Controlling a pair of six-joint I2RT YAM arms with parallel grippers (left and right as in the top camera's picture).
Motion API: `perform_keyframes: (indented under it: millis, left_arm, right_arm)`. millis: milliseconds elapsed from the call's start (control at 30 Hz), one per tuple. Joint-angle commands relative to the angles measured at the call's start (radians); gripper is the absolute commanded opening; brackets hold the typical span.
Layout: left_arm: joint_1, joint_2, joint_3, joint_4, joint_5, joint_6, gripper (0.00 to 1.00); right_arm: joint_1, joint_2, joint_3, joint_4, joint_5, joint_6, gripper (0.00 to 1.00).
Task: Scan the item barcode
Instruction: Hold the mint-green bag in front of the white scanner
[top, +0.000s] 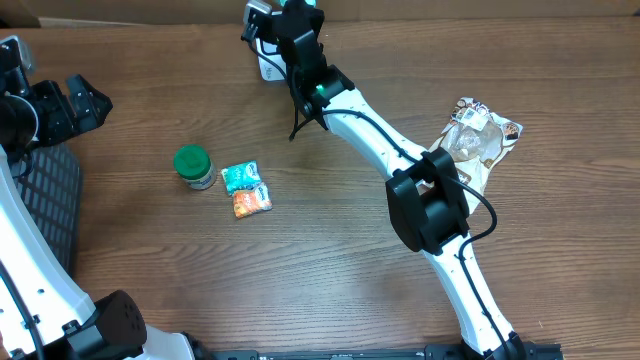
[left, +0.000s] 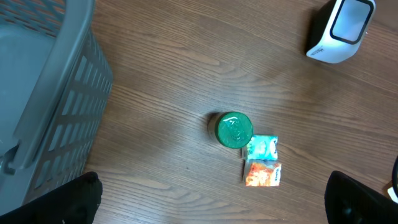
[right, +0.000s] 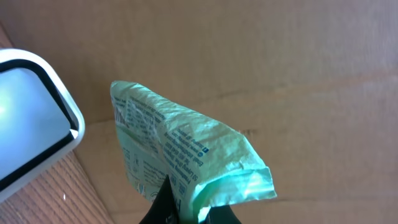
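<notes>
My right gripper (right: 186, 210) is shut on a pale green printed packet (right: 180, 149), pinched at its lower edge, the crumpled body sticking up in front of a cardboard wall. The white scanner (right: 31, 118) with its glass window sits just left of the packet. Overhead, the right gripper (top: 292, 18) hovers at the table's back edge, right above the scanner (top: 268, 62). My left gripper (top: 88, 103) stays at the far left, open and empty; its dark fingers (left: 81, 200) frame the bottom corners of the left wrist view.
A green-lidded jar (top: 193, 166), a teal packet (top: 240, 177) and an orange packet (top: 251, 202) lie left of centre. A brown and white snack bag (top: 478, 140) lies at the right. A grey slatted basket (left: 56, 93) stands at the left edge.
</notes>
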Motion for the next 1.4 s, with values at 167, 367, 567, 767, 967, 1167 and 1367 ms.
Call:
perform_keyframes:
  millis: [167,367,567,767,967,1167,1367]
  left_arm:
    - [-0.001,0.01,0.002,0.002,-0.002,0.015,0.99]
    - [-0.001,0.01,0.002,0.002,-0.002,0.015,1.0]
    - [-0.001,0.01,0.002,0.002,-0.002,0.015,0.99]
    - [-0.001,0.01,0.002,0.002,-0.002,0.015,0.99]
    - [-0.001,0.01,0.002,0.002,-0.002,0.015,0.99]
    - [-0.001,0.01,0.002,0.002,-0.002,0.015,1.0]
    - [-0.001,0.01,0.002,0.002,-0.002,0.015,1.0]
  right_arm:
    - [-0.002,0.01,0.008,0.0,-0.069,-0.043,0.04]
    - [0.0,0.021,0.006,-0.013,-0.076,-0.043,0.04]
    - [0.002,0.023,0.006,-0.073,-0.083,-0.042,0.04]
    - [0.002,0.024,0.006,-0.088,-0.117,-0.044,0.04]
    - [0.003,0.023,0.006,-0.092,-0.116,-0.044,0.04]
    - [0.012,0.02,0.006,-0.084,-0.096,-0.074,0.04]
    - [0.014,0.0,0.006,-0.08,-0.09,-0.052,0.04]
